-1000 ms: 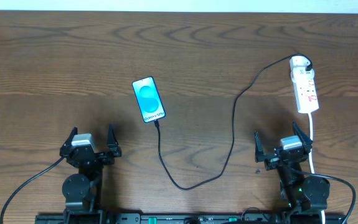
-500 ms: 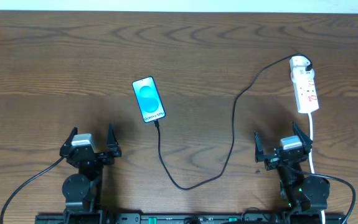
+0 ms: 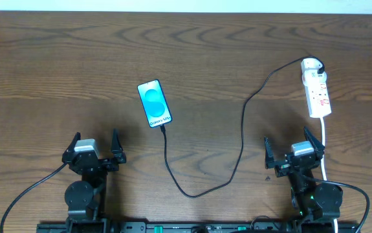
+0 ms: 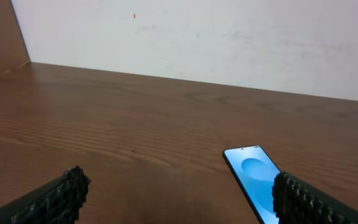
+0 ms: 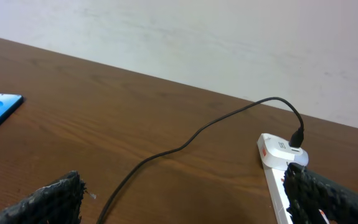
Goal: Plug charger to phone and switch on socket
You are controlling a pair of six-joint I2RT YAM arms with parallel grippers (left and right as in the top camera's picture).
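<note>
Left tool [image 3: 96, 139] and right tool [image 3: 287, 138] are sitting wide open, holding nothing.
I am seeing them at the near table [image 3: 43, 77] edge; beyond, the charger [image 3: 242, 129] is looping, its tip meeting the near end of the phone [image 3: 154, 103] left of middle, its other end reaching the round far end of the socket [image 3: 317, 94] at the right.

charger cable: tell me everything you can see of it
The charger cable is thin and black, rubbery-looking. One end sits in a black plug at the round end of the white power strip. It curves left, runs toward the robot, loops and rises to the bottom edge of the phone; whether the tip is seated cannot be told. It lies slack on the wooden table, touched by neither the left gripper nor the right gripper.
</note>
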